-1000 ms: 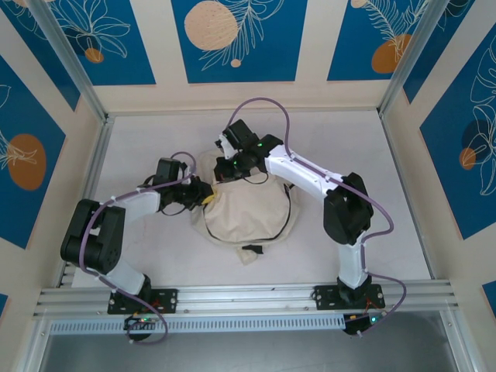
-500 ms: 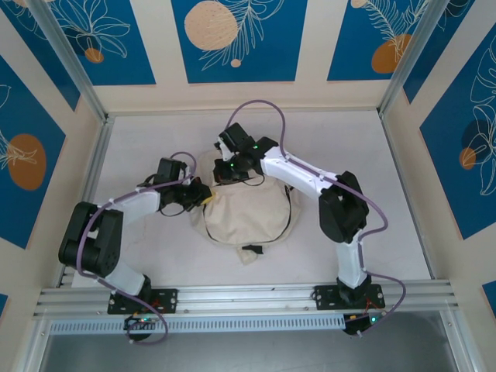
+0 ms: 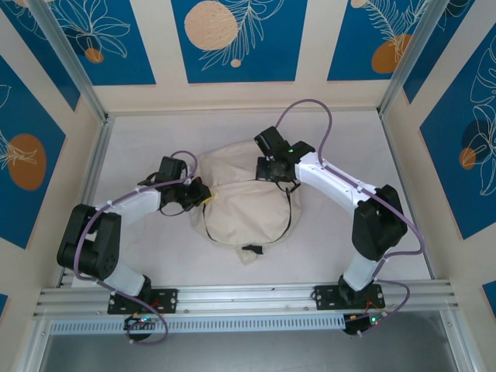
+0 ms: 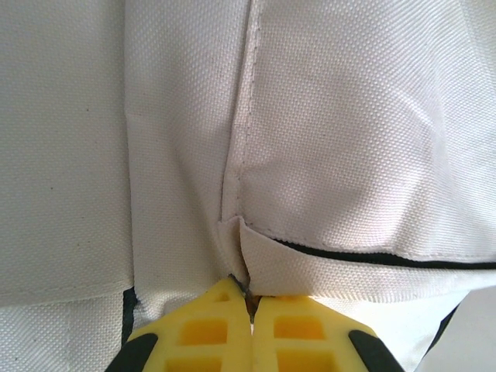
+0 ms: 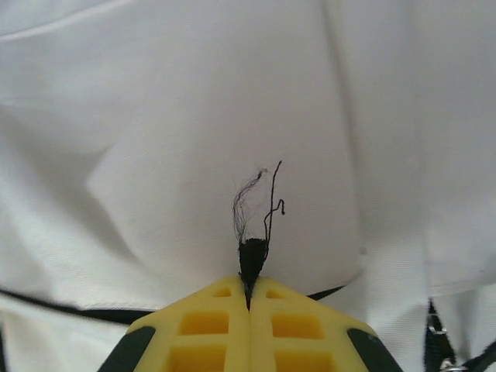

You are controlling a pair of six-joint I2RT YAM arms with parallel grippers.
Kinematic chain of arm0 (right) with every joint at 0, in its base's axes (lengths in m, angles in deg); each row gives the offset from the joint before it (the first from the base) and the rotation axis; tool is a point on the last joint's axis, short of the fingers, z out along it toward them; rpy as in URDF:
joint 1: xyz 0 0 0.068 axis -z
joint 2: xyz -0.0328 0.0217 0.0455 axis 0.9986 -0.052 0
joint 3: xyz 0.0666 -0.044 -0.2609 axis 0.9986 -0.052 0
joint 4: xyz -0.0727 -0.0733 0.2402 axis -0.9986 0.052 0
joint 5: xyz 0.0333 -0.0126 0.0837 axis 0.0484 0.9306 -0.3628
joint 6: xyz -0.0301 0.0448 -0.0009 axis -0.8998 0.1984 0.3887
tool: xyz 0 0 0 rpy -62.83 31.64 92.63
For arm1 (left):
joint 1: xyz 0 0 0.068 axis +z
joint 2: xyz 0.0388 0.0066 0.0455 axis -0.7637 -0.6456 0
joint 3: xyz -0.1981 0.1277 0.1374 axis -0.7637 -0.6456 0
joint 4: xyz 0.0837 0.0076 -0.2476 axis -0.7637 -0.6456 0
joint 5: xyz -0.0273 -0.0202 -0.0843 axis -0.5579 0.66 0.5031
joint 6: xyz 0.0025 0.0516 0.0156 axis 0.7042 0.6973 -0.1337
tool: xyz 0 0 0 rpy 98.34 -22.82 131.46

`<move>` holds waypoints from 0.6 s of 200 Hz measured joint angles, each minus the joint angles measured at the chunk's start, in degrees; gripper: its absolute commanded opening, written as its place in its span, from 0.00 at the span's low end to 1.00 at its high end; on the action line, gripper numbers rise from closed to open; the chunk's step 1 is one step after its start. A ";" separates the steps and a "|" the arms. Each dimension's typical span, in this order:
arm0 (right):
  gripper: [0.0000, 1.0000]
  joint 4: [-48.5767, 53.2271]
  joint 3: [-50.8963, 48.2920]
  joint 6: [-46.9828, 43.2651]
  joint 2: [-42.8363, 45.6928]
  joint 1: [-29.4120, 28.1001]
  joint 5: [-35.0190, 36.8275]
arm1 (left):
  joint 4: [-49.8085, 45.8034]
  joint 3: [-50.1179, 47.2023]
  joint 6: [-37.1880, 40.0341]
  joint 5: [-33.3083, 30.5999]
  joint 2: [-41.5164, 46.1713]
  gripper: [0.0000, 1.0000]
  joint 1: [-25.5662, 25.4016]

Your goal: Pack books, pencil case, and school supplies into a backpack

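While pinching the backpack (image 3: 246,213) at its 9 o'clock edge, reaching in low from 7 o'clock with the left gripper (image 3: 203,195). Pressing both yellow fingers (image 4: 194,333) flat together on a folded corner of cream fabric, with no gap between the jaws, right where a stitched seam is meeting a black zipper line (image 4: 372,260) running off toward 3 o'clock in the left wrist view.

Closing the right gripper (image 3: 273,172) at the pack's 1 o'clock edge, with the arm stretching in from 5 o'clock. Nipping a small black tab (image 5: 252,256) between yellow fingertips (image 5: 217,325), jaws meeting tight, and leaving loose black threads curling up toward 12 o'clock over plain pale cloth in the right wrist view.

Lying slumped and rumpled at the middle of the table (image 3: 147,132), with a thin black strap (image 3: 288,213) looping down the 3 o'clock side and a small black fitting (image 3: 249,249) poking out at 6 o'clock. Being held at both edges at once, fabric sagging between the two grips.
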 measured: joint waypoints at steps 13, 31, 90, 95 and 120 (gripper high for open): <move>0.00 0.04 -1.27 0.66 0.22 1.46 0.87 | -0.59 0.20 0.02 -0.24 0.13 0.00 0.00; 0.00 0.07 -2.32 1.46 0.33 3.45 1.90 | -1.38 0.68 0.42 -0.48 0.15 0.00 0.00; 0.00 -0.22 -2.47 1.66 0.66 4.92 1.86 | -4.68 3.19 1.97 -1.33 0.15 0.01 0.00; 0.03 -0.22 -2.47 1.64 0.66 4.98 1.70 | -5.25 3.61 2.29 -1.40 0.15 0.10 0.00; 0.38 -0.31 -2.47 1.29 1.60 5.42 0.57 | -8.02 5.64 3.74 -3.23 0.83 0.54 0.07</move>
